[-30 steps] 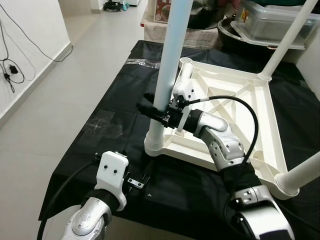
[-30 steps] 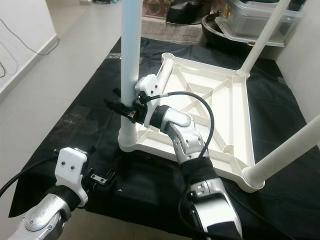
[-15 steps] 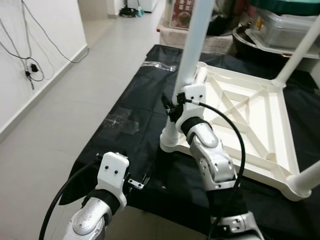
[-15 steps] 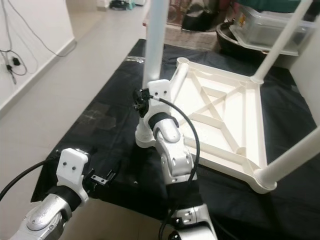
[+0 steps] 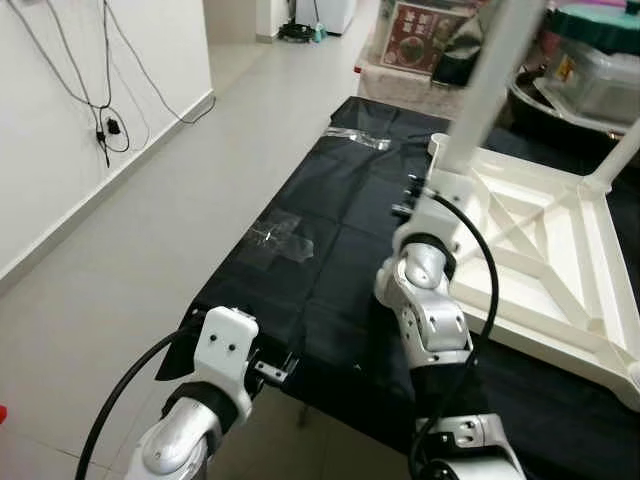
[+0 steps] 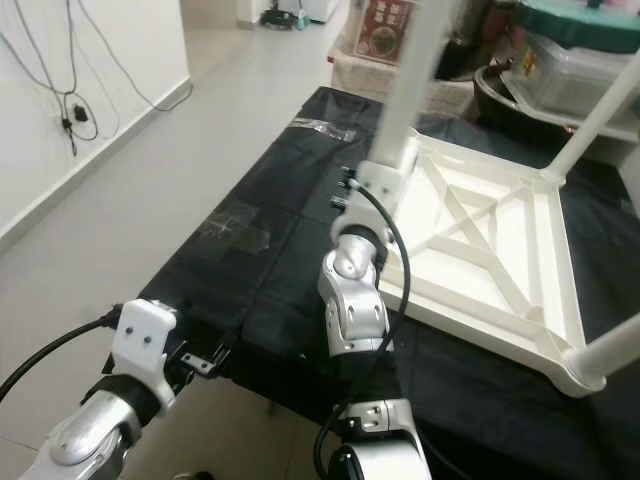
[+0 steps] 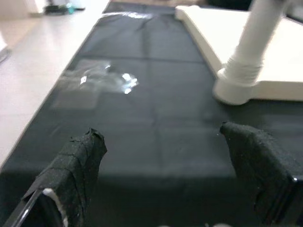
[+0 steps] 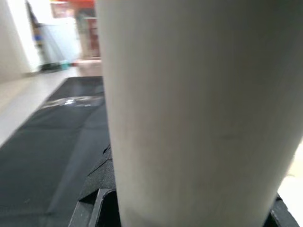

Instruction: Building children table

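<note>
A white children's table (image 5: 545, 250) lies upside down on a black cloth (image 5: 330, 260). One white leg (image 5: 480, 90) stands up from its near left corner. My right gripper (image 5: 410, 196) is shut around the low part of this leg; in the right wrist view the leg (image 8: 199, 109) sits between the black fingers (image 8: 97, 189). My left gripper (image 7: 165, 165) is open and empty, hovering low over the cloth's near edge, well short of the leg's threaded base (image 7: 239, 78). Two more legs (image 6: 590, 110) (image 6: 610, 350) stand at other corners.
Plastic storage boxes (image 5: 600, 80) and a dark basin stand behind the table. A shiny tape patch (image 5: 280, 235) lies on the cloth. Tiled floor (image 5: 150, 230) stretches to the left, with cables (image 5: 105, 130) hanging on the white wall.
The whole picture has swung, so the table now sits further right in view. My right gripper stays clamped on the leg, its arm turned around it. The left gripper has moved a little.
</note>
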### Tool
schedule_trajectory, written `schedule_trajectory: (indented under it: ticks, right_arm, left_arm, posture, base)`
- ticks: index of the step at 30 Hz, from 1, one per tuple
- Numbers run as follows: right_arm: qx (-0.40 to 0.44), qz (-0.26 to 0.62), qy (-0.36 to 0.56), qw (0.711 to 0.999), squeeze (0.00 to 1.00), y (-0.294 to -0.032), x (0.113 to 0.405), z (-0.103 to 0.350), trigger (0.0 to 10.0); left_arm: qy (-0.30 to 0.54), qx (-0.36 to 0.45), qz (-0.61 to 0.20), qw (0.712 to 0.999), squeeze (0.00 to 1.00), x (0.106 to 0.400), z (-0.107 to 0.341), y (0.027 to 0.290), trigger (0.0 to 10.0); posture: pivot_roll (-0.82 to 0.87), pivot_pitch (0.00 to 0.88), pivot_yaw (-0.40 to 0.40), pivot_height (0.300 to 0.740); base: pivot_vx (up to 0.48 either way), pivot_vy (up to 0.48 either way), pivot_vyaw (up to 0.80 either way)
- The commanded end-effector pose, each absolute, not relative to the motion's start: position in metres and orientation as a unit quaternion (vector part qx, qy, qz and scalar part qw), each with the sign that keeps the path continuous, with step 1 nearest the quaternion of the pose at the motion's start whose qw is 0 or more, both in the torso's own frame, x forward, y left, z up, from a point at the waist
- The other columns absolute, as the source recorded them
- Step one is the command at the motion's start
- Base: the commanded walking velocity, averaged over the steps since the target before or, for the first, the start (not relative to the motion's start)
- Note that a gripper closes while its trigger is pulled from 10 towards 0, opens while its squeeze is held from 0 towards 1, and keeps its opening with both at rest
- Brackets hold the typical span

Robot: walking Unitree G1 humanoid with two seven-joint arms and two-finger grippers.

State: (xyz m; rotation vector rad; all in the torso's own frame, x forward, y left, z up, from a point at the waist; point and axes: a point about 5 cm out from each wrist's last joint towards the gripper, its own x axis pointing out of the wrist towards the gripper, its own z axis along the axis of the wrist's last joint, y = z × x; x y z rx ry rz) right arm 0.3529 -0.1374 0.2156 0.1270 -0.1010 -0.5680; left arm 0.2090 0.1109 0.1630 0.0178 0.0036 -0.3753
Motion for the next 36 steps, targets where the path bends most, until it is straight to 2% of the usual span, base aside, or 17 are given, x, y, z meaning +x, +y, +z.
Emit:
schedule_trajectory:
  ticks: [1,6,9,19,23,28,34,35,36]
  right_arm:
    - [0.102,-0.294,0.057,0.949,0.00,-0.104,0.348,0.182,10.0]
    - [0.091,-0.333,0.076,0.936,0.00,-0.106,0.347,0.181,10.0]
    - [0.111,-0.373,0.093,0.916,0.00,-0.104,0.346,0.179,10.0]
    - [0.108,-0.434,0.090,0.890,0.00,-0.108,0.347,0.186,10.0]
    - [0.105,-0.438,0.087,0.889,0.00,-0.108,0.347,0.188,10.0]
    - [0.089,-0.437,0.080,0.891,0.00,-0.106,0.348,0.190,10.0]
    - [0.089,-0.432,0.079,0.894,0.00,-0.104,0.349,0.190,10.0]
    - [0.096,-0.425,0.079,0.897,1.00,-0.102,0.350,0.190,10.0]
    - [0.100,-0.420,0.079,0.899,1.00,-0.102,0.351,0.189,10.0]
  left_arm:
    - [0.009,0.013,-0.184,0.983,0.00,0.207,0.160,0.112,10.0]
    - [0.009,0.013,-0.185,0.983,0.00,0.207,0.160,0.112,10.0]
    - [0.010,0.013,-0.187,0.982,0.00,0.207,0.160,0.111,10.0]
    - [0.012,0.008,-0.203,0.979,0.00,0.205,0.160,0.106,10.0]
    - [0.013,0.003,-0.219,0.976,0.00,0.203,0.160,0.103,10.0]
    - [0.017,-0.007,-0.278,0.960,0.00,0.192,0.158,0.091,10.0]
    - [0.021,-0.003,-0.289,0.957,0.00,0.188,0.155,0.088,10.0]
    - [0.023,0.000,-0.289,0.957,0.00,0.188,0.153,0.088,10.0]
    - [0.024,0.002,-0.288,0.957,0.00,0.188,0.152,0.088,10.0]
  posture:
    - [0.13,0.189,-0.082,0.740]
    - [0.13,0.189,-0.079,0.740]
    - [0.14,0.191,-0.076,0.740]
    - [0.14,0.194,-0.066,0.740]
    - [0.14,0.194,-0.066,0.740]
    - [0.14,0.187,-0.065,0.740]
    - [0.14,0.177,-0.065,0.740]
    - [0.14,0.173,-0.064,0.740]
    - [0.14,0.173,-0.064,0.740]
  base:
    - [0.000,0.000,0.00]
    - [0.000,0.000,0.00]
    - [0.000,0.000,0.00]
    - [0.000,0.000,0.00]
    - [0.000,0.000,0.00]
    - [0.000,0.000,0.00]
    - [0.000,0.000,0.00]
    - [0.000,0.000,0.00]
    - [0.000,0.000,0.00]
